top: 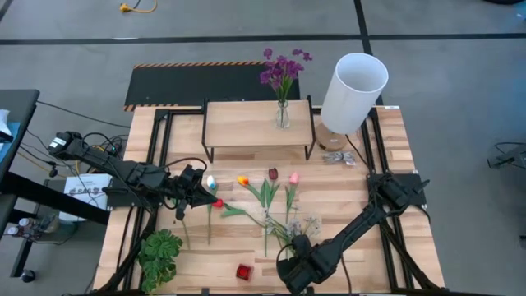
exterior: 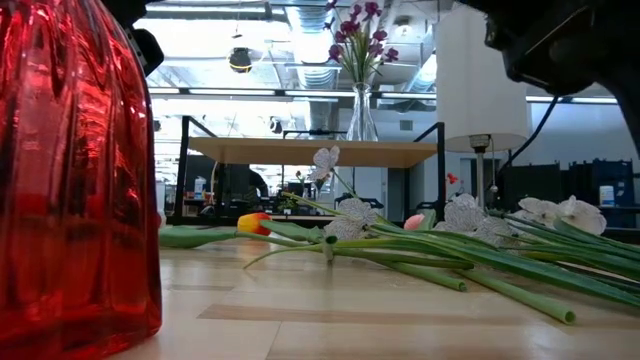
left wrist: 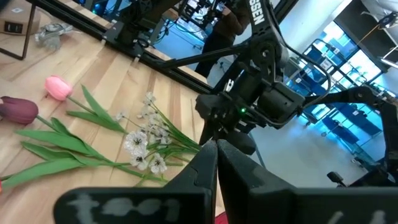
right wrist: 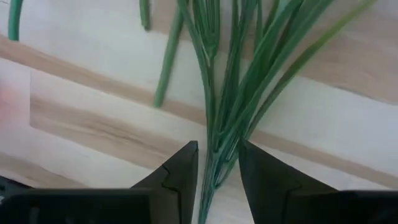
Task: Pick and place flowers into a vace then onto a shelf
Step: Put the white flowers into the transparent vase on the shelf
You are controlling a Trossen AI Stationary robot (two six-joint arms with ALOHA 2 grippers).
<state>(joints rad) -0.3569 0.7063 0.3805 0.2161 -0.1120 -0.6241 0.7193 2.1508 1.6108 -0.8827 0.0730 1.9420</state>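
Observation:
Several tulips lie flat on the table: white [top: 211, 181], red [top: 218, 203], orange [top: 243, 180], maroon [top: 273, 173] and pink [top: 293, 178]. A bunch of small white blossoms [top: 308, 226] lies beside them. A red glass vase [top: 243, 271] stands near the front edge. The shelf [top: 246, 123] stands at the back and carries a clear vase of purple flowers [top: 282, 90]. My left gripper [top: 207, 196] is shut between the white and red tulip heads; I cannot tell whether it touches them. My right gripper [top: 294, 251] is part open at the bunch's stems. My right gripper has the bunch's green stems [right wrist: 219, 146] between its two fingers, near their lower end. The fingers come from above and lie across the stems. The bunch lies along the table, with its blossoms toward the far side.
A white lamp [top: 353, 86] stands at the back right by the shelf. A green leafy plant [top: 160, 255] lies at the front left. A black panel with a striped edge [top: 197, 82] lies behind the table. Black frame rails run along both table sides.

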